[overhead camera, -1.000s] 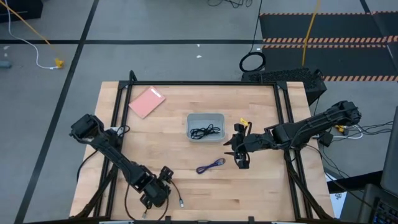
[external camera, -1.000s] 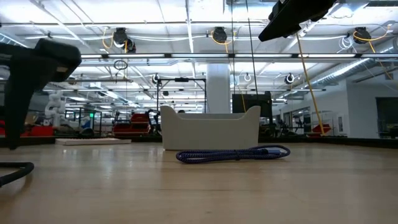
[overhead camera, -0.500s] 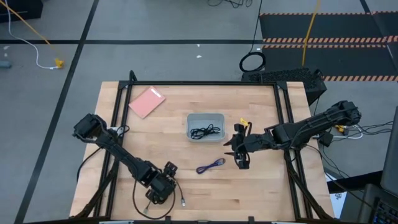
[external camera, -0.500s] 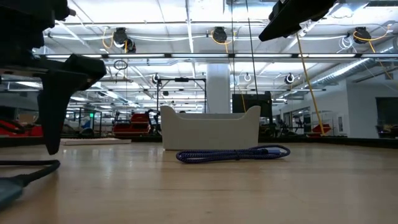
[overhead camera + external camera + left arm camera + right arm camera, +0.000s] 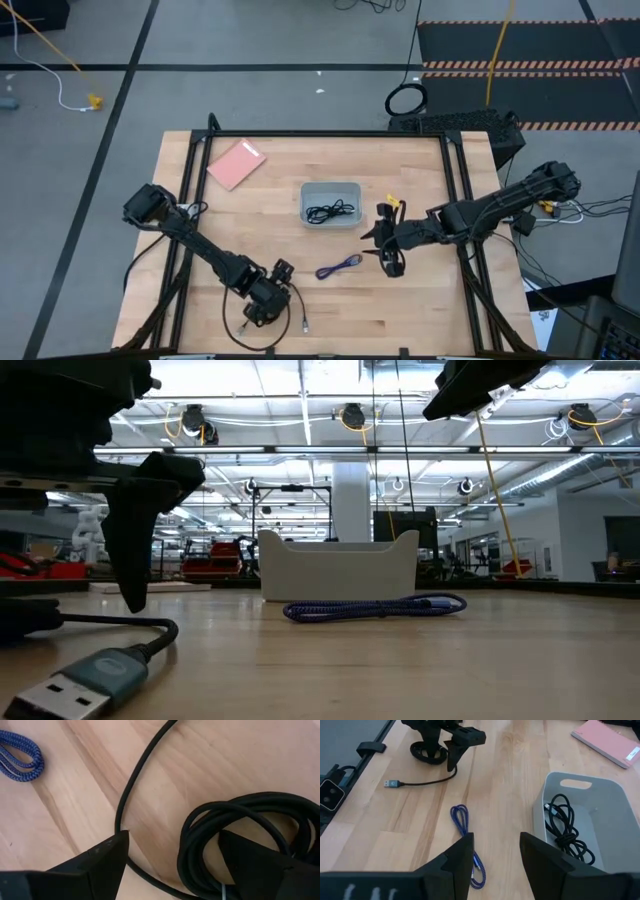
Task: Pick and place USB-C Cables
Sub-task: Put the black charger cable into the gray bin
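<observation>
The dark cable (image 5: 240, 802) lies near the table's near edge, coiled under my left gripper (image 5: 172, 834). Its tail runs out to a plug (image 5: 303, 325) that shows large in the low view (image 5: 90, 685). My left gripper is open, with its fingers on either side of one side of the coil. The purple-blue cable (image 5: 340, 266) lies flat mid-table, in front of the grey bin (image 5: 331, 186). A black cable (image 5: 567, 827) sits coiled inside the bin. My right gripper (image 5: 392, 262) hovers open above the table, to the right of the purple-blue cable (image 5: 467, 845). My left gripper comes at the dark cable from above. One finger (image 5: 260, 860) stands inside the coil's ring and the other (image 5: 100, 865) stands outside it, so several strands (image 5: 200, 850) lie between them. The coil rests on the table. Whether the strands press on a finger I cannot tell.
A flat pink pad (image 5: 236, 163) lies toward the far left of the table. Black frame rails run along the left and right sides. Bare wood stretches between the purple-blue cable and the near edge. A thick black cable ring (image 5: 405, 100) lies on the floor beyond the table.
My left gripper has moved toward the table's right edge along the near side. The dark cable has slid with it. Its plug end has travelled rightward and now lies close to the low camera.
</observation>
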